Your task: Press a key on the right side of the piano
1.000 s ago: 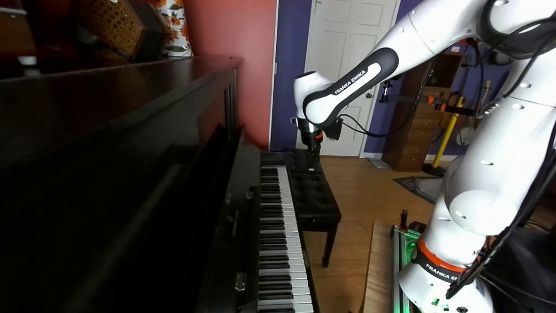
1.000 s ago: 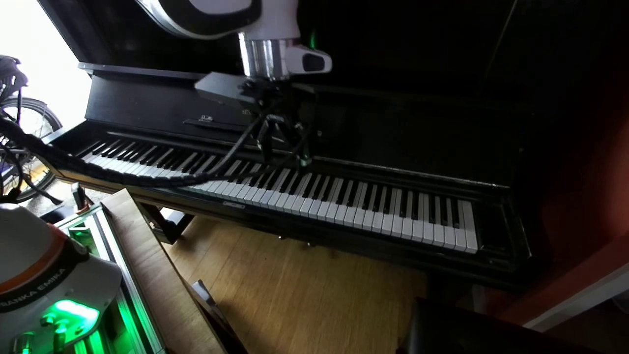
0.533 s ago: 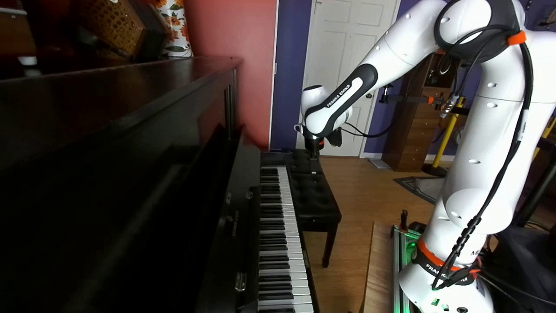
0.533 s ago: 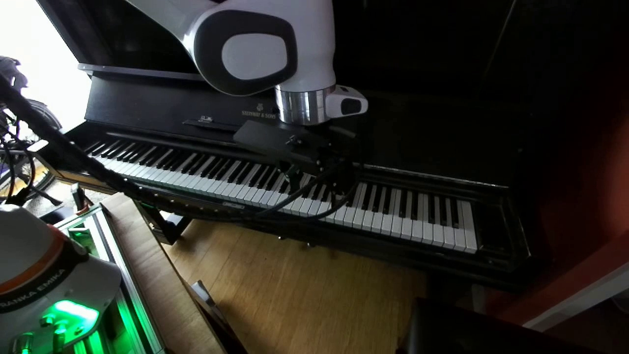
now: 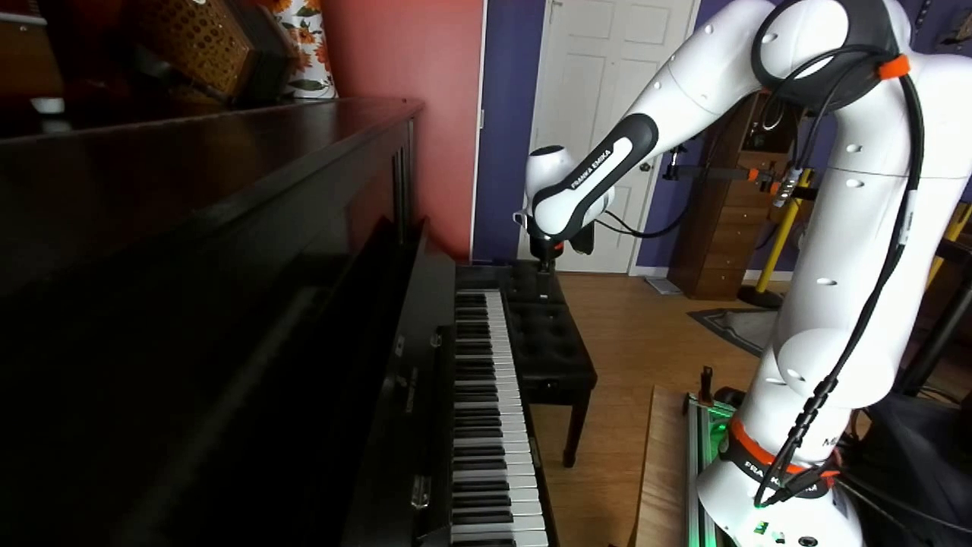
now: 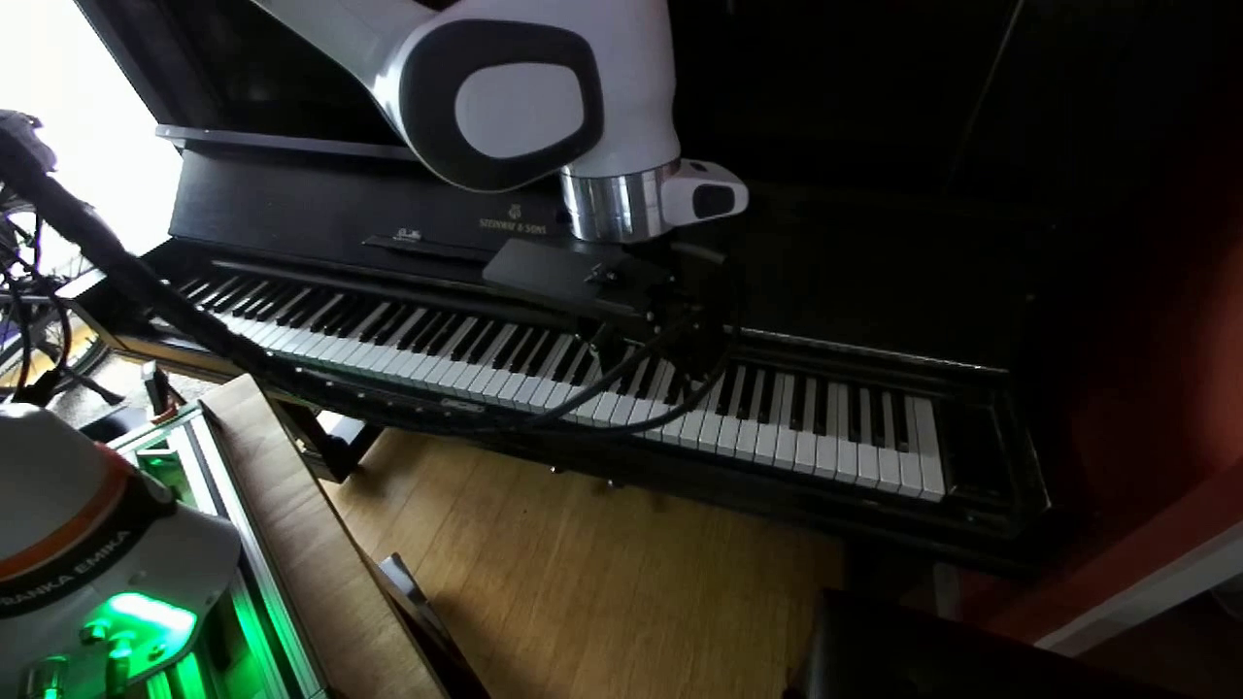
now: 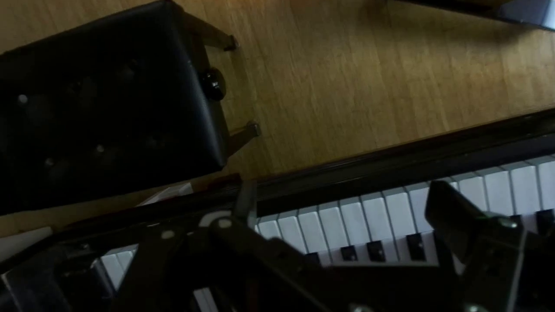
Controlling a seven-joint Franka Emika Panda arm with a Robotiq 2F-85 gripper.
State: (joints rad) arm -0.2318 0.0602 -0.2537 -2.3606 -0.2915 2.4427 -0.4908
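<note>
The dark glossy upright piano (image 5: 326, 197) stands in both exterior views (image 6: 874, 282). Its row of white and black keys (image 6: 816, 432) runs across that exterior view; part shows in the wrist view (image 7: 355, 221). My gripper (image 6: 651, 364) is black, points down and hovers at the keyboard, right of its middle. It also shows small in an exterior view (image 5: 544, 285). In the wrist view the gripper (image 7: 347, 203) has its two fingers wide apart, with several white keys between them and nothing held. Whether a fingertip touches a key cannot be told.
The black padded bench (image 5: 550, 342) stands in front of the piano's far end and fills the left of the wrist view (image 7: 104, 104). The wood-topped robot stand (image 6: 320, 544) faces the piano. A black cable (image 6: 291, 383) hangs across the keyboard. A red wall (image 5: 433, 152) bounds one end.
The arm has swung toward the keyboard's right end and come down close to the keys. In the last half second it has shifted slightly further right. The fingers look open throughout.
</note>
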